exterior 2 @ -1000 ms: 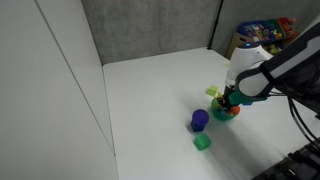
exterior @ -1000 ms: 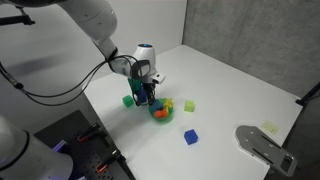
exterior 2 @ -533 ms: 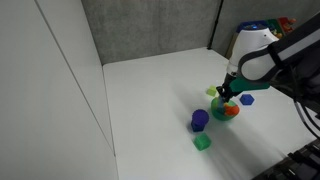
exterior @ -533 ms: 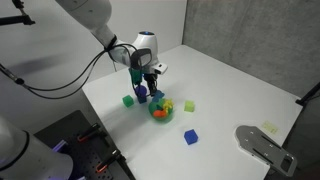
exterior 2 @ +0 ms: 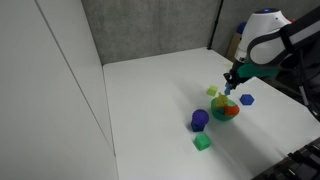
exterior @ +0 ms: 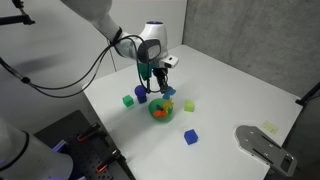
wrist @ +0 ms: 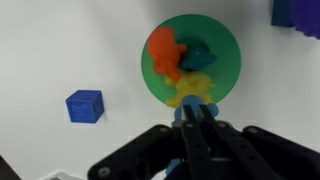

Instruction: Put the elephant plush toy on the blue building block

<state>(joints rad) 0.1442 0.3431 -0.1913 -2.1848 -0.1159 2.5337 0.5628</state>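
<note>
My gripper (wrist: pixel 190 108) is shut on the elephant plush toy (wrist: pixel 181 113), a small light blue soft thing pinched between the fingertips. In both exterior views the gripper (exterior: pixel 161 74) (exterior 2: pixel 233 80) holds it in the air just above the green bowl (exterior: pixel 160 116) (exterior 2: pixel 217 112). The blue building block (exterior: pixel 191 136) (exterior 2: pixel 247 99) sits alone on the white table, apart from the bowl. In the wrist view the block (wrist: pixel 85 105) lies to the left of the bowl (wrist: pixel 225 45).
The bowl holds an orange toy (wrist: pixel 165 52), a yellow toy (wrist: pixel 192 92) and a darker teal toy (wrist: pixel 201 58). A dark blue-purple rounded thing (exterior: pixel 140 96), a green cube (exterior: pixel 128 100) and a yellow-green block (exterior: pixel 188 104) stand near the bowl.
The gripper has risen out of the bowl with the light blue toy in it and moved a little toward the far side of the table.
</note>
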